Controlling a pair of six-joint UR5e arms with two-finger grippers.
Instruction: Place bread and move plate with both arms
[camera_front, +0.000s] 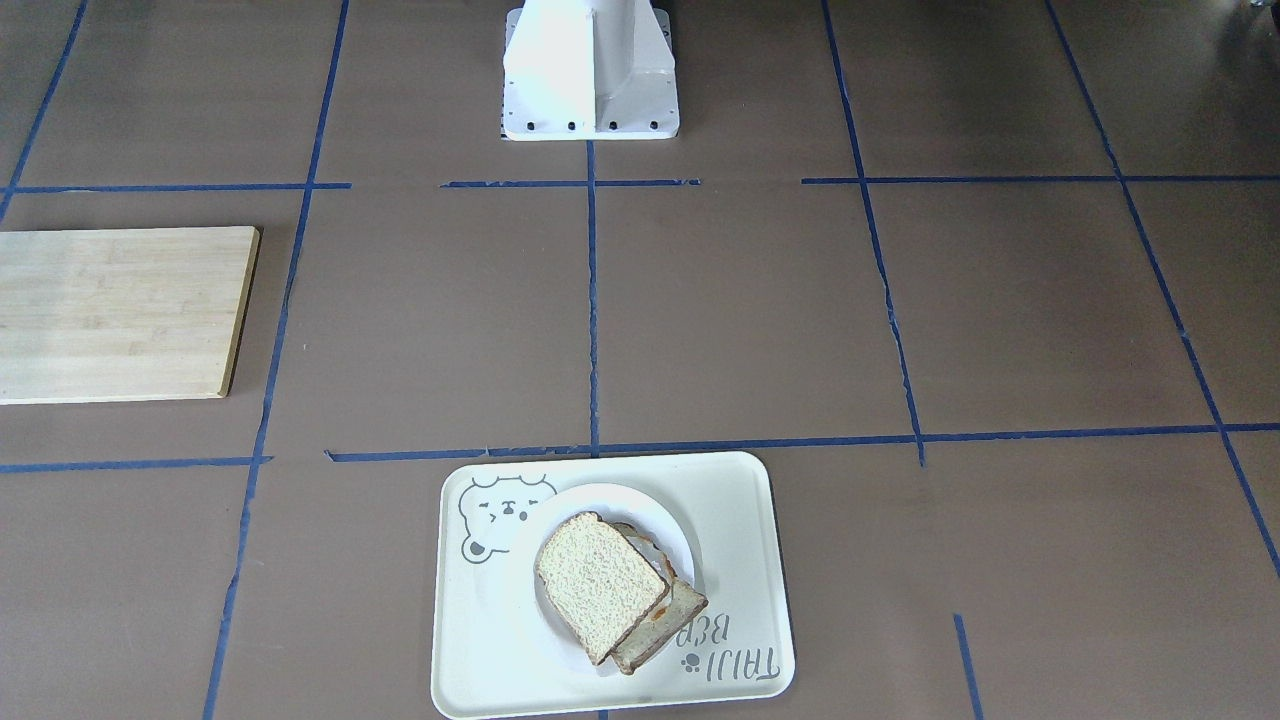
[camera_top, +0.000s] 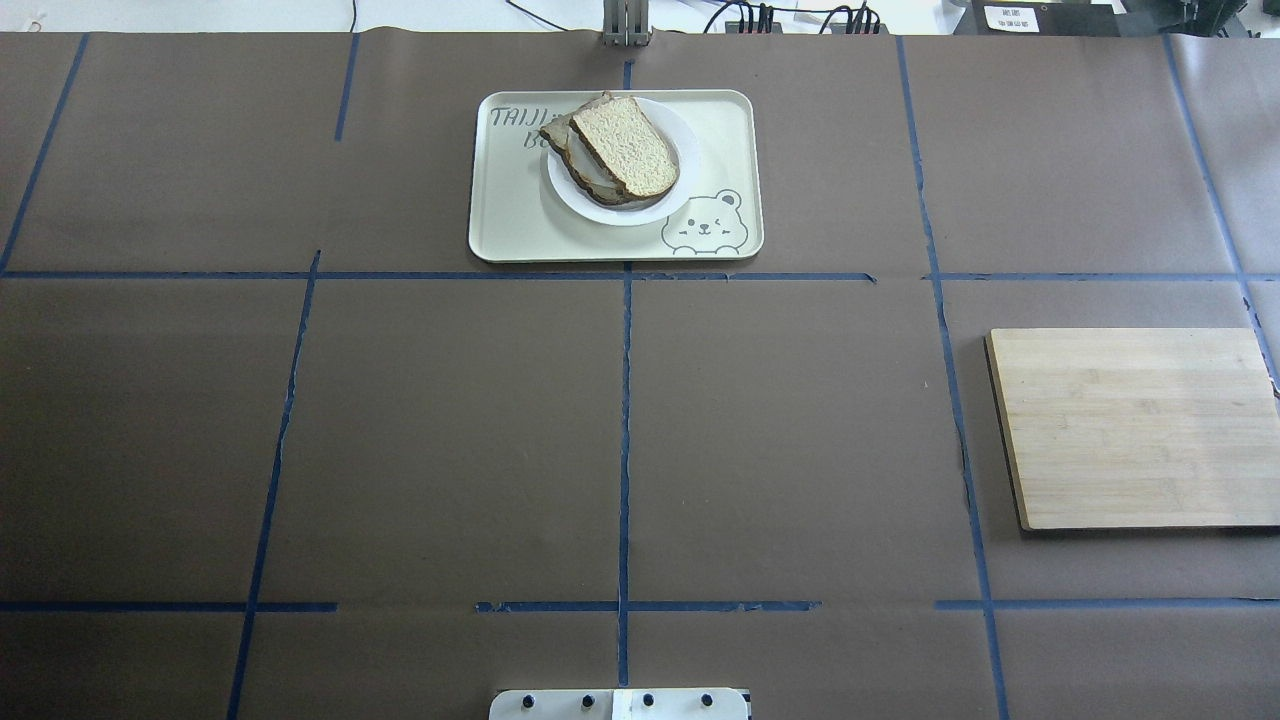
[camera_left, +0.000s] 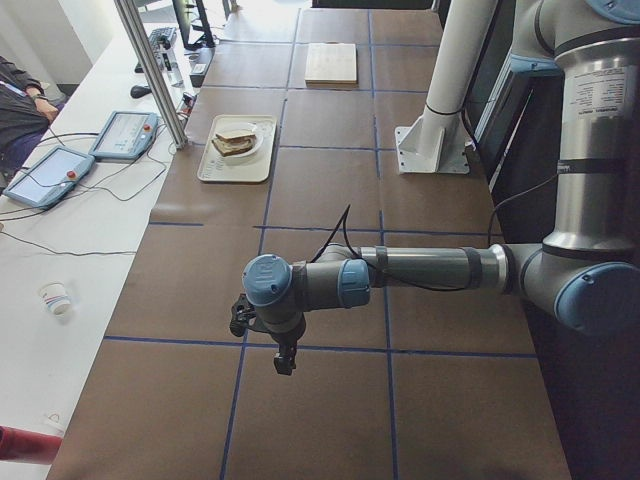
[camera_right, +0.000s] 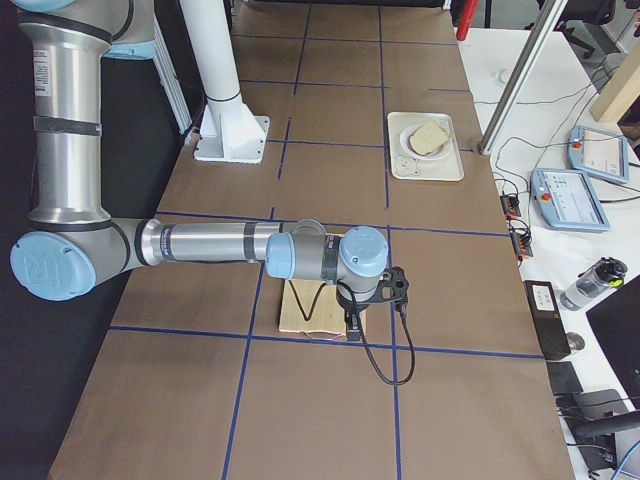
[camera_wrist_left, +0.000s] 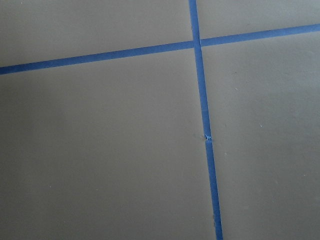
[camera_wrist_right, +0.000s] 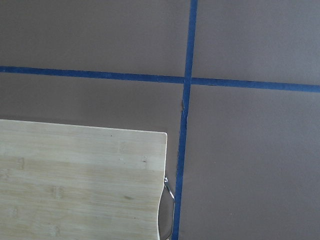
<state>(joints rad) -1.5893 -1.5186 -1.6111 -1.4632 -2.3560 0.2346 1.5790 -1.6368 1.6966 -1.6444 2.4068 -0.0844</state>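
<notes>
Since the bread (camera_front: 600, 585) already lies atop a second slice (camera_front: 676, 612) on the plate (camera_front: 600, 492), within the tray (camera_front: 735, 520), we should hold the left gripper (camera_left: 284, 364) and right gripper (camera_right: 353, 327) well apart from it. Both are open and hold nothing.

bread (camera_front: 598, 583): pale beige speckled face, brown crust | plate (camera_front: 590, 498): plain white | tray (camera_front: 740, 520): cream, with grey bear drawing (camera_front: 500, 515) and grey lettering | table (camera_front: 750, 320): matte brown, gridded with blue tape lines (camera_front: 592, 300) | cutting board (camera_front: 120, 315): light banded wood grain | left arm (camera_left: 420, 268), right arm (camera_right: 200, 243): silver-grey, light-blue joint caps | base pedestal (camera_front: 590, 70): white
</notes>
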